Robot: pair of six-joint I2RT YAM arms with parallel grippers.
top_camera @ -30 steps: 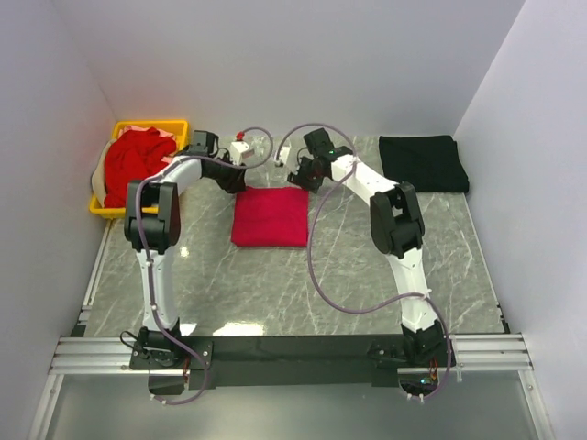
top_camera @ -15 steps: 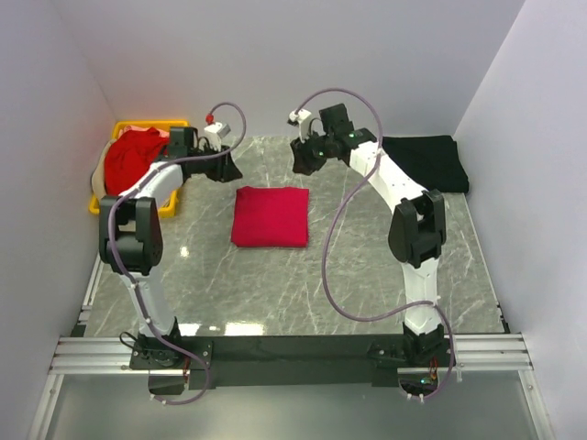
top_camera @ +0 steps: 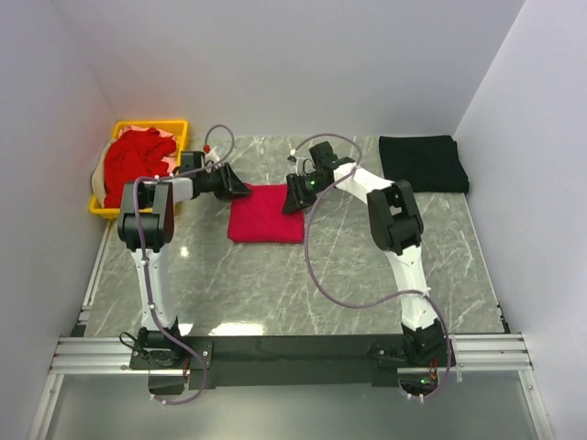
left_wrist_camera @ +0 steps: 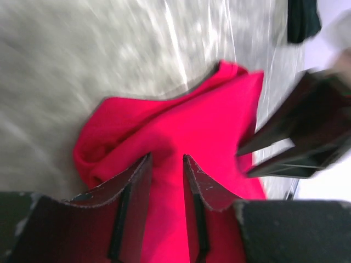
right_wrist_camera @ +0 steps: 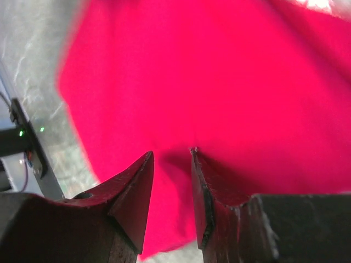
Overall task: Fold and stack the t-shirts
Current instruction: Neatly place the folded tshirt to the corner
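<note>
Two robot arms reach in over a grey marbled table (top_camera: 275, 284) and meet over a folded red shirt (top_camera: 268, 218), which lies near the middle of the table, a little toward the back. The left claw (top_camera: 236, 189) sits at the shirt's far left corner and the right claw (top_camera: 293, 195) over its right part, about midway between the far and near edges, the two facing each other across the cloth. Seen from the left wrist, the left claw's jaws stand narrow, a ridge of red cloth beneath the parted tips and creases running out from it; the right claw shows as a dark blur beyond the shirt. The right wrist view is much the same: jaws drawn close, but still apart, the red shirt beneath them. A black shirt (top_camera: 424, 162) lies folded at the table's far right corner, well apart from the red one. At the far left, a yellow basket (top_camera: 174, 123) holds a heap of red shirts (top_camera: 133, 167) that spills over its rim.
</note>
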